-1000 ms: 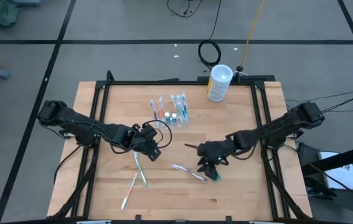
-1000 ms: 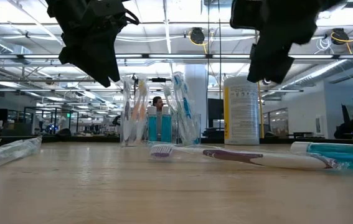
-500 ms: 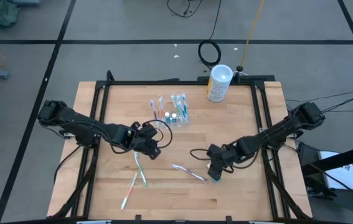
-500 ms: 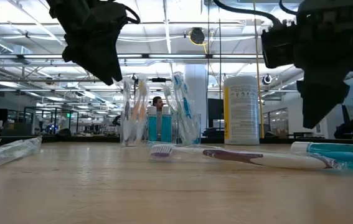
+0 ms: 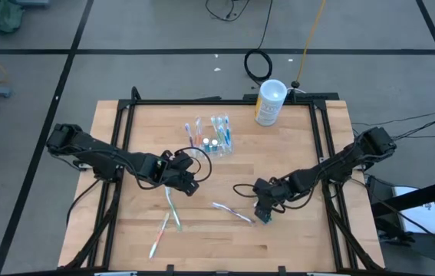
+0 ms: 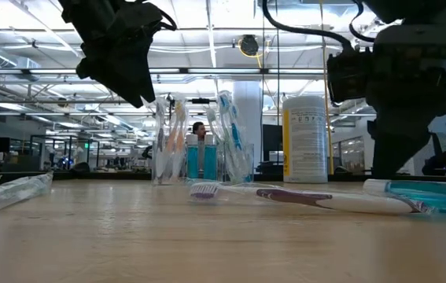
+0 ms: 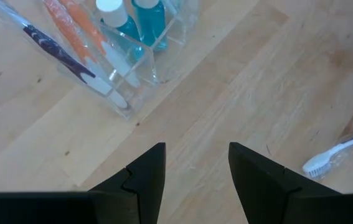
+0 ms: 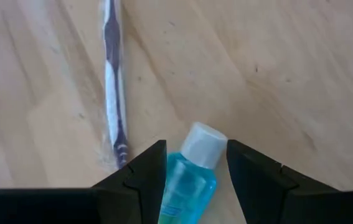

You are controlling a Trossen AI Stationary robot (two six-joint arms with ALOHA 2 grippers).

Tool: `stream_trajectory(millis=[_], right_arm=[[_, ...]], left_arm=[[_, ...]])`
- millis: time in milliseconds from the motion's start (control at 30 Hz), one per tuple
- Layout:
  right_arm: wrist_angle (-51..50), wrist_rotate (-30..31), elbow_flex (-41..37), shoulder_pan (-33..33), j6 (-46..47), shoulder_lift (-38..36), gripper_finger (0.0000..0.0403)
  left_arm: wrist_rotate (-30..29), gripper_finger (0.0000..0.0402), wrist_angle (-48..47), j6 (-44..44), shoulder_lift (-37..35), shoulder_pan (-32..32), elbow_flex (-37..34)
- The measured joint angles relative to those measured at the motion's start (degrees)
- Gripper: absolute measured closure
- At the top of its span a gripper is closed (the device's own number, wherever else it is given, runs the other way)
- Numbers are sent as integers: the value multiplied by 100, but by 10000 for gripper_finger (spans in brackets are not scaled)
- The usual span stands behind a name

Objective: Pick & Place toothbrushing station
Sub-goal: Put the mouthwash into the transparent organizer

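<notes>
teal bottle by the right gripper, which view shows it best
The right wrist view: the teal bottle with its white cap lies on the wood between the open right gripper fingers. The high view shows only a small teal speck under that gripper. The low view shows its side at the edge. The left wrist view misses it.

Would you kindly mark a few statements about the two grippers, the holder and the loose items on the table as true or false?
1. The right gripper has its open fingers on either side of a teal white-capped tube lying on the table. True.
2. The left gripper grips a toothbrush. False: its fingers are open and empty, above bare wood near the clear holder.
3. The white canister stands at the table's far edge. True.
4. The clear holder is empty. False: it holds toothbrushes and teal tubes.
5. A purple-and-white toothbrush lies on the table beside the right gripper. True.
</notes>
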Motion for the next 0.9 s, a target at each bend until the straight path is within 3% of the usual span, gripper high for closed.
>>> stream_trajectory(millis=[333,733,900], right_arm=[[-109,46,0,0,-7,20,243],[173,58,33,0,-482,717,244],[129,33,26,-2,-487,699,268]], left_arm=[[0,220,0,-32,0,0,0],[1,220,-4,-34,0,0,0],[2,220,-7,-35,0,0,0]])
